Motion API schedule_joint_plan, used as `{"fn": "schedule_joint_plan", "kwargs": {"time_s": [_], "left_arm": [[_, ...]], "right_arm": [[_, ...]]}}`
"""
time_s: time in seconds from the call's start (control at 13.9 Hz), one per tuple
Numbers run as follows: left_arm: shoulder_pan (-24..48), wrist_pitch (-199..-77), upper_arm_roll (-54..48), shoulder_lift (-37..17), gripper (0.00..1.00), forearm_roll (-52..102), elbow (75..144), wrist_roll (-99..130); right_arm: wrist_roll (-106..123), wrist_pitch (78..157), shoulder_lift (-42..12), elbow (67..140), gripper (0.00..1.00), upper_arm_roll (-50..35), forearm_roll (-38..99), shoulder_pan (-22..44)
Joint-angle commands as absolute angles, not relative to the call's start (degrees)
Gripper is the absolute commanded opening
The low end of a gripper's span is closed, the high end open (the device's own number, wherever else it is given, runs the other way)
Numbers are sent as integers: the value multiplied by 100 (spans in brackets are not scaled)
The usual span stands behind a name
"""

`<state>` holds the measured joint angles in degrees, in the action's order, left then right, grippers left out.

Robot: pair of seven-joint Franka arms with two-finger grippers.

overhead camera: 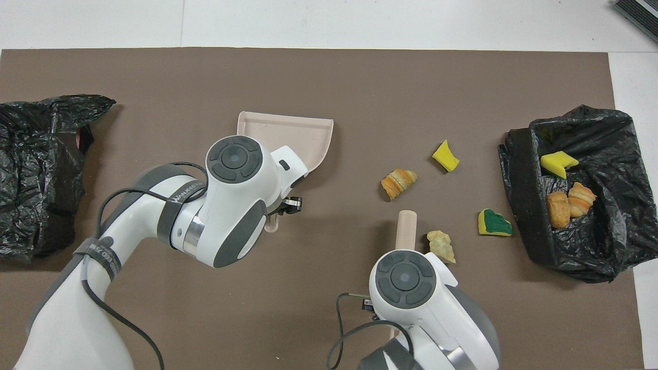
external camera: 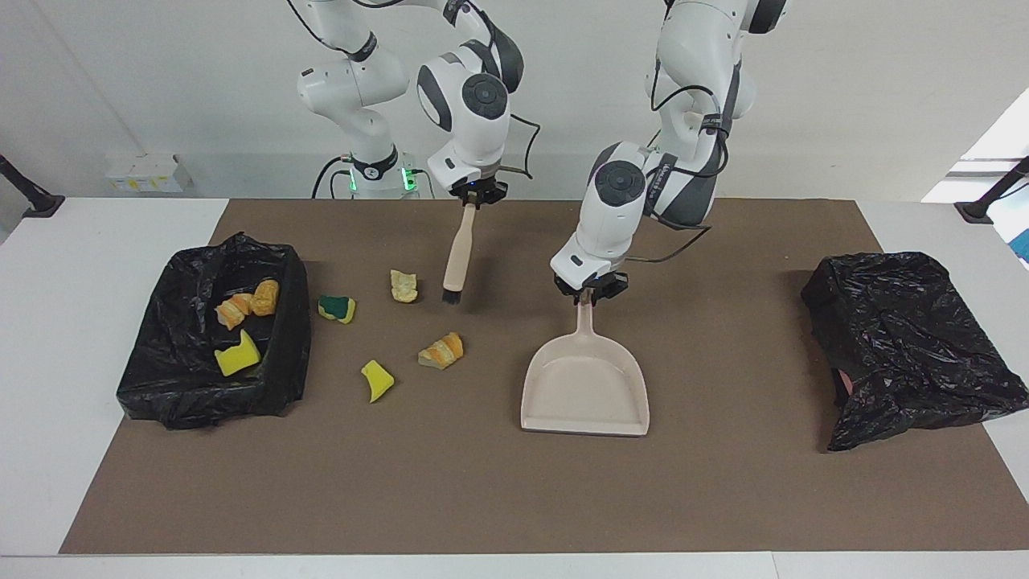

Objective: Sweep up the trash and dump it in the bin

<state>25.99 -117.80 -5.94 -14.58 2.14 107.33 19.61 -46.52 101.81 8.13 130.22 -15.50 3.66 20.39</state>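
Note:
Several scraps of trash lie loose on the brown mat: a tan chunk (external camera: 403, 285) (overhead camera: 441, 245), a green-and-yellow sponge (external camera: 336, 307) (overhead camera: 494, 222), a yellow sponge (external camera: 376, 379) (overhead camera: 445, 155) and an orange bread piece (external camera: 441, 351) (overhead camera: 398, 183). More scraps sit inside the black-lined bin (external camera: 289, 322) (overhead camera: 519, 195) at the right arm's end. My right gripper (external camera: 474, 195) is shut on the beige brush (external camera: 457, 257) (overhead camera: 406, 228), whose bristles hang beside the tan chunk. My left gripper (external camera: 591, 291) is shut on the handle of the beige dustpan (external camera: 585, 390) (overhead camera: 288, 136), whose pan rests on the mat.
A crumpled black bag (external camera: 908, 346) (overhead camera: 36, 169) lies at the left arm's end of the mat. White table borders the mat on three sides. In the overhead view both wrists hide their own fingertips.

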Motion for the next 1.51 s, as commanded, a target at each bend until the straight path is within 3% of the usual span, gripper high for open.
{"fn": "schedule_joint_plan", "kwargs": {"time_s": [0.0,0.36,0.65,0.93,1.22,1.44], "left_arm": [[2321,-11392,-589,-1310,0,202,10600,1102],[1873,-11005,-589,-1169,0,193,10573,-1147],[1846,-11004,-589,-1151,0,-139,10591,-2395],[1916,-11074,-589,-1143,0,-448,10617,-3102],[2153,-10995,-642,-1011,0,-905,10731,-3234],[2311,-11048,-659,-915,0,-905,10889,-3814]], "right_arm": [[-4799,10274,1335,13683,0,-1608,-156,1732],[-4676,9871,1450,13834,0,-1617,-1001,1478],[-3878,9817,1485,14009,0,-1626,-897,933],[-3779,10159,1406,14177,0,-1635,-547,922],[-3806,10669,1002,14054,0,-1652,25,1011],[-3902,10705,573,13423,0,-1652,622,1169]]}}
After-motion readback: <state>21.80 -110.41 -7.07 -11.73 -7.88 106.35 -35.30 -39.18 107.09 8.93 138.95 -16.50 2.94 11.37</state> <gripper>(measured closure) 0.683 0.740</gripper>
